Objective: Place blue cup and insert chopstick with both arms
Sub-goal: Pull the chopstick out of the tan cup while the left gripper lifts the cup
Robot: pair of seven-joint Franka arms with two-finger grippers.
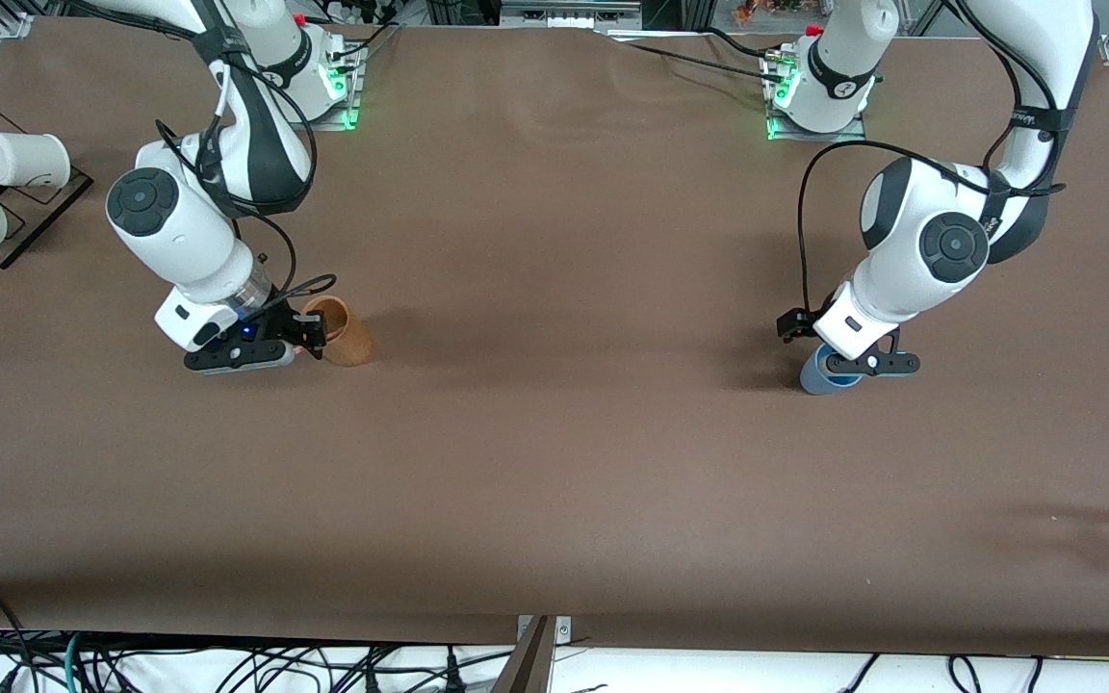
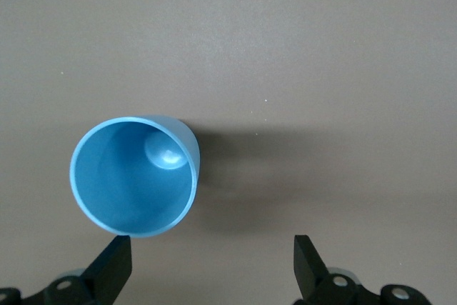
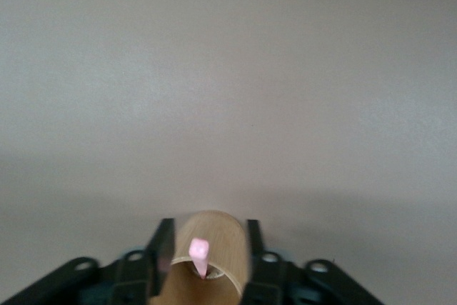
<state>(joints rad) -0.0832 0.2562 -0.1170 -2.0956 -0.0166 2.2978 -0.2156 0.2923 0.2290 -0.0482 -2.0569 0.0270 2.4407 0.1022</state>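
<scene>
While the small grey-blue plastic cup (image 1: 819, 377) stands upright at about four o'clock on the brown table (image 1: 554, 462), the left gripper (image 2: 214, 262) hovers over it, jaws spread wide and grasping nothing. At nine o'clock, the right gripper (image 3: 207, 248) clamps the tan-brown cylindrical cup (image 1: 348, 337), where the thin pink chopstick (image 3: 198, 251) sits.

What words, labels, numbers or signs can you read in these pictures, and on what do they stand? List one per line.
No text can be read.
Left arm: small dark lettering on the white casing, too small to read.
Blue cup: plain, no marking.
Brown cup: plain, no marking.
Pink chopstick: plain, no marking.
Table: no sign or label.
</scene>
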